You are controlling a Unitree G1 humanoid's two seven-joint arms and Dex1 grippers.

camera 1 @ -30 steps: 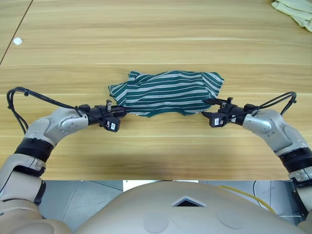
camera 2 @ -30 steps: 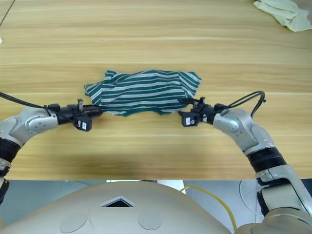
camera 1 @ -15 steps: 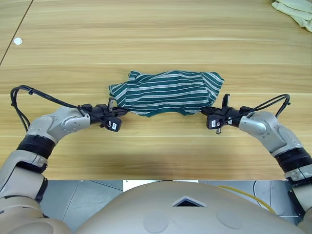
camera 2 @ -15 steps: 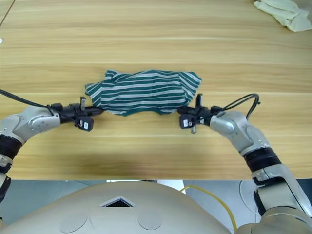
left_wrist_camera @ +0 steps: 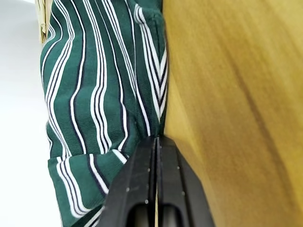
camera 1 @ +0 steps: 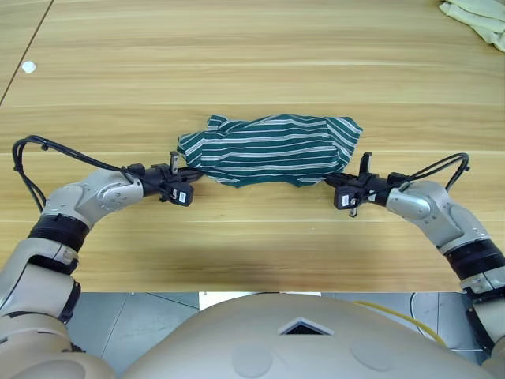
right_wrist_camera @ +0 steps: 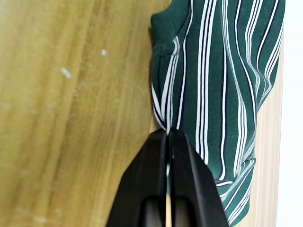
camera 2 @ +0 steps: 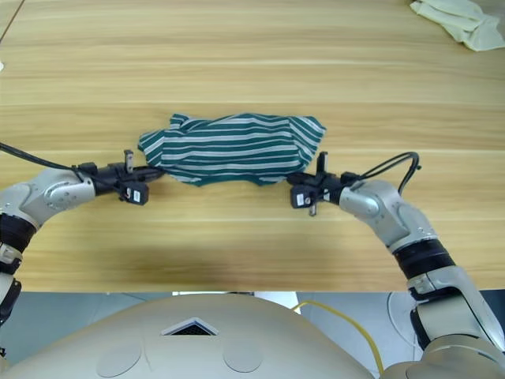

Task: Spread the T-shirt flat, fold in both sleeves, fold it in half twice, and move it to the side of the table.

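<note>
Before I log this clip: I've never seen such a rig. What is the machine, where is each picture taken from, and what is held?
It is a humanoid robot with two arms, each ending in a two-fingered tool. The two wide pictures come from cameras in its head, looking down over its arms at a wooden table. The two close pictures come from its wrists. A bunched green striped T-shirt lies mid-table. The left tool and right tool are each shut on its near edge, one at each end. A pale cloth lies at the far right corner.
</note>
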